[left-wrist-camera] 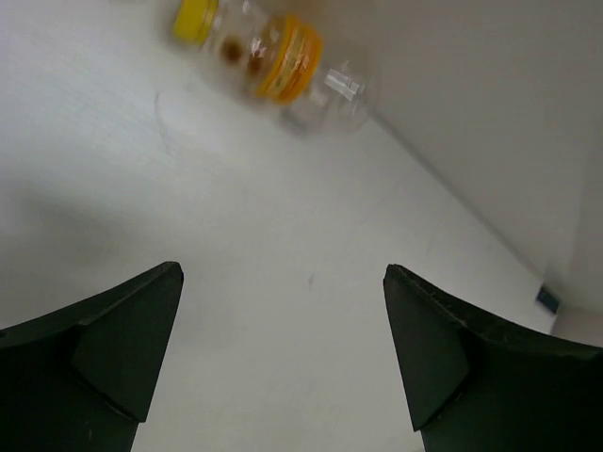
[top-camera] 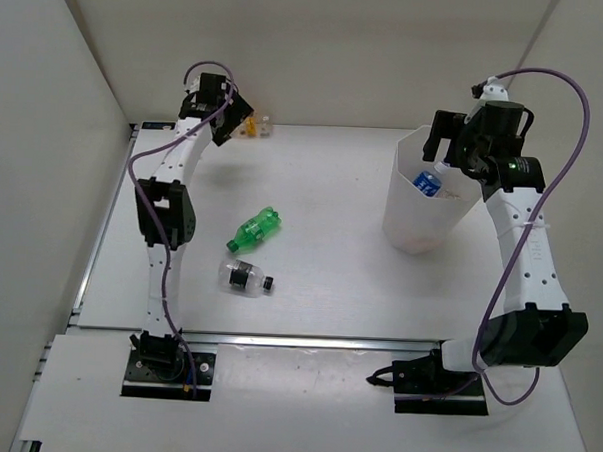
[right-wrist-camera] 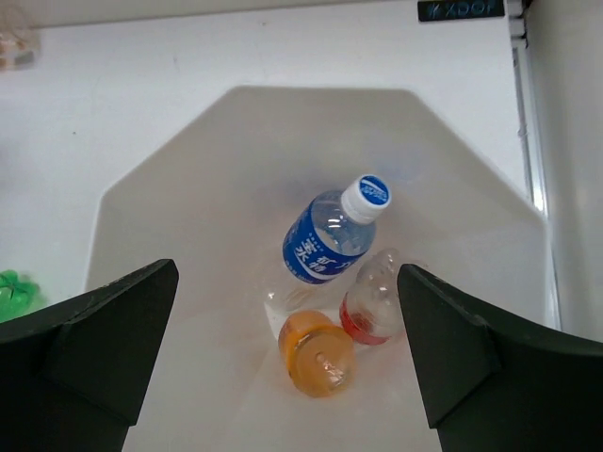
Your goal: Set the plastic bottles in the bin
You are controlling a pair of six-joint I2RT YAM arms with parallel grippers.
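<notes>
The white bin [top-camera: 419,216] stands at the right of the table. My right gripper [top-camera: 453,143] hangs open and empty over its mouth. In the right wrist view, the gripper [right-wrist-camera: 287,273] looks down into the bin [right-wrist-camera: 160,160]. A blue bottle [right-wrist-camera: 330,240], an orange bottle [right-wrist-camera: 317,352] and a clear bottle with red [right-wrist-camera: 375,303] lie inside. A green bottle [top-camera: 255,229] and a clear bottle with a black label [top-camera: 243,277] lie mid-table. My left gripper [top-camera: 231,118] is open and empty at the back left. It is near the clear bottle with a yellow cap [left-wrist-camera: 268,61].
White enclosure walls [top-camera: 67,96] close the left, back and right sides. The yellow-cap bottle [top-camera: 254,129] lies close to the back wall. A metal rail [top-camera: 306,340] runs along the table's near edge. The green bottle shows at the left edge of the right wrist view [right-wrist-camera: 14,292].
</notes>
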